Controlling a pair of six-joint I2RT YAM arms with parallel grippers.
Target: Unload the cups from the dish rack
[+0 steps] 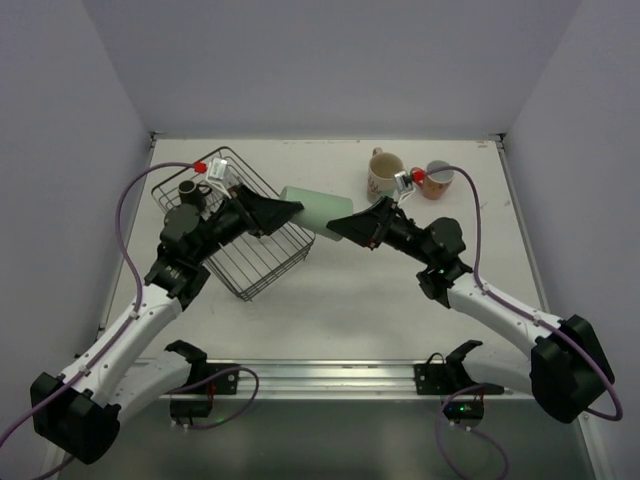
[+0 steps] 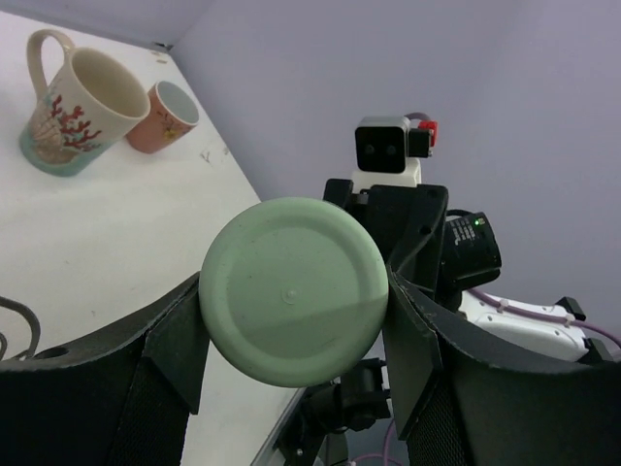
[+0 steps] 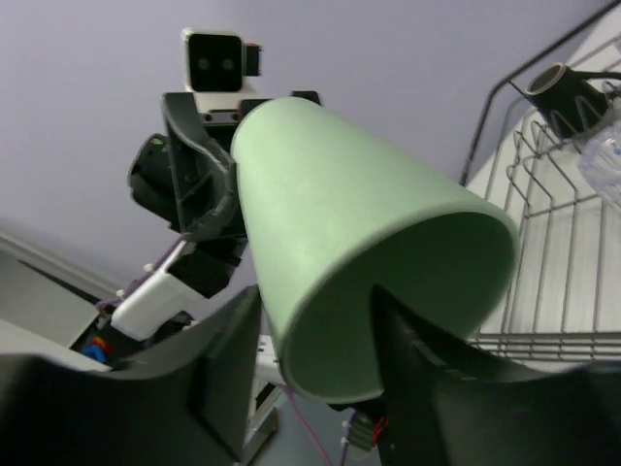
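Left pincer point(image 2: 296, 330) is clenched on the base of the green cup point(image 3: 359, 214), holding it sideways in the air just right of the rack point(image 1: 240, 270). That points the mouth at the right pincer point(image 3: 315, 359), which sits spread with one finger inside the rim and one outside, not pinched yet. Looks like a handoff to me, since the cream mug point(image 1: 383, 175) and pink mug point(image 1: 437, 181) already stand on the desk's point(image 1: 350, 300) far right.

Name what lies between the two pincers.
The pale green cup, sideways in midair, base in the left pincer, mouth at the right pincer. The top view shows it.
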